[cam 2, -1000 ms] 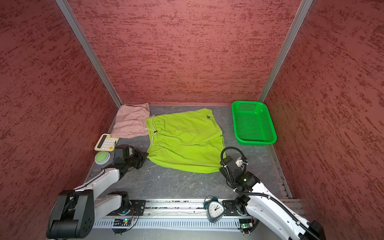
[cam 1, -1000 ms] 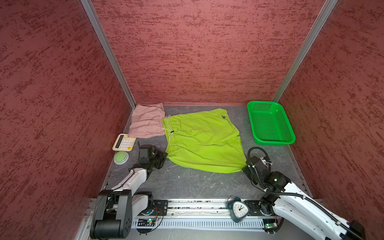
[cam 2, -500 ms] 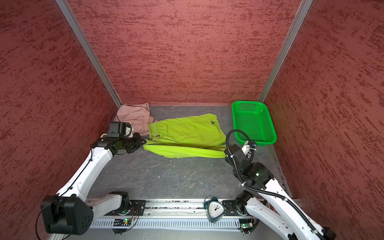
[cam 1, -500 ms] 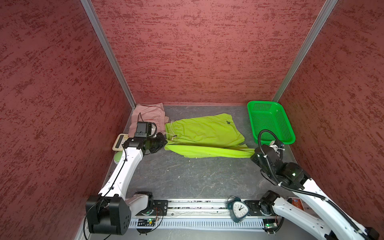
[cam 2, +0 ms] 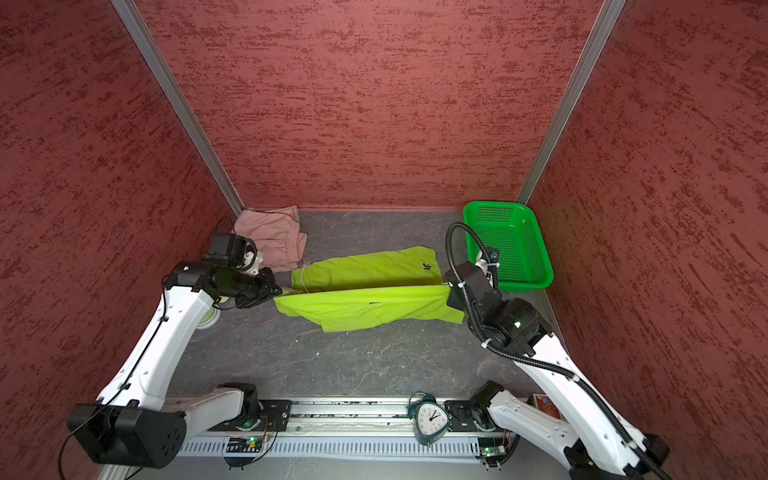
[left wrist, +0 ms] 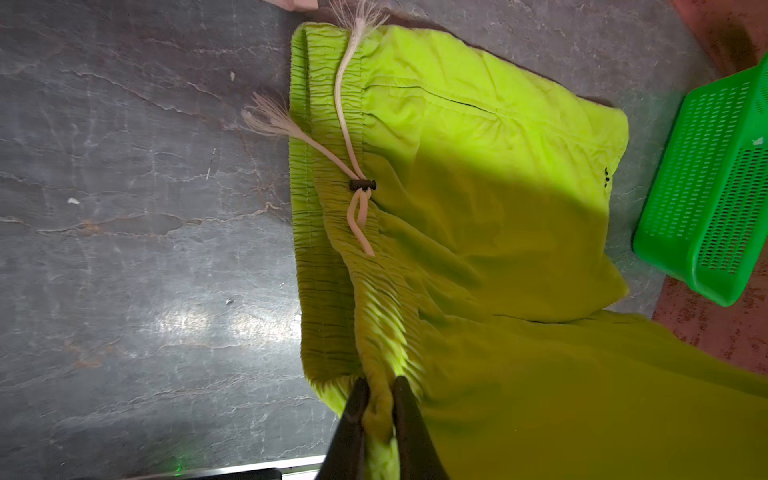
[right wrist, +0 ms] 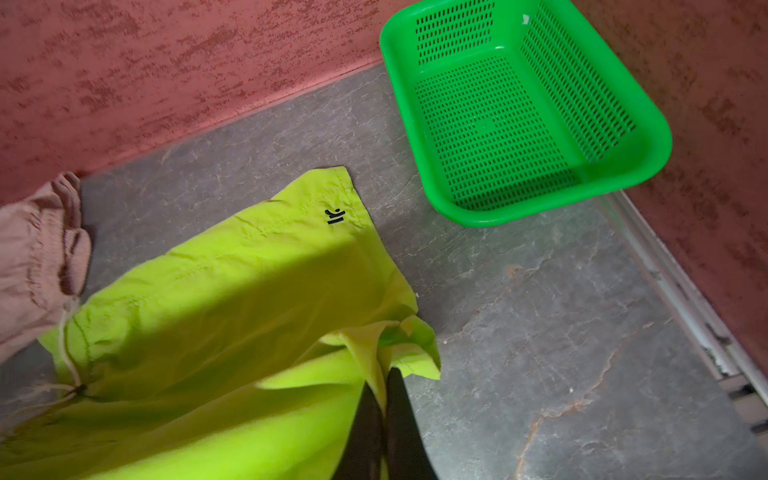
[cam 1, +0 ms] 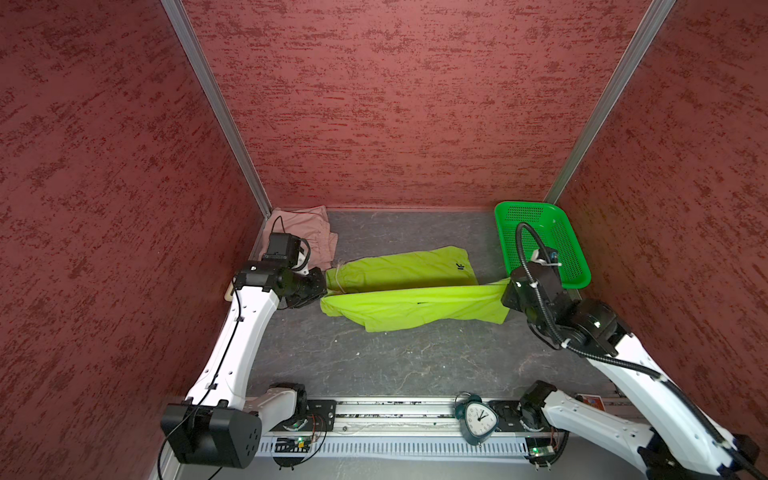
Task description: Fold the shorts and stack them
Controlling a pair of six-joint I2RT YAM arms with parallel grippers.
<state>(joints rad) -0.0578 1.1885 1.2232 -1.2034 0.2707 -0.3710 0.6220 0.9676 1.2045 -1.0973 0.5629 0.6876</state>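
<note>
Fold in progress: the left gripper (left wrist: pixel 380 386) clamps the waistband (left wrist: pixel 328 249) and the right gripper (right wrist: pixel 380 382) a leg hem (right wrist: pixel 411 345) of the lime green shorts (cam 1: pixel 399 270), half-doubled at mid-surface (cam 1: pixel 374 353); the pink shorts (cam 1: pixel 311 232) appear folded at the far-left corner, stacking not yet done

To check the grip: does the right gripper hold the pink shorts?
No, the right gripper pinches a hem of the lime green shorts.

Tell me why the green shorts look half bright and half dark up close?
Left wrist view: a shadow darkens the lime green shorts nearer the left pincer, while the far edge is bright. Right wrist view: a dark band crosses the same shorts, and the drawstring looks smeary. In both top views the raised front part looks bright and the part behind it darker.
</note>
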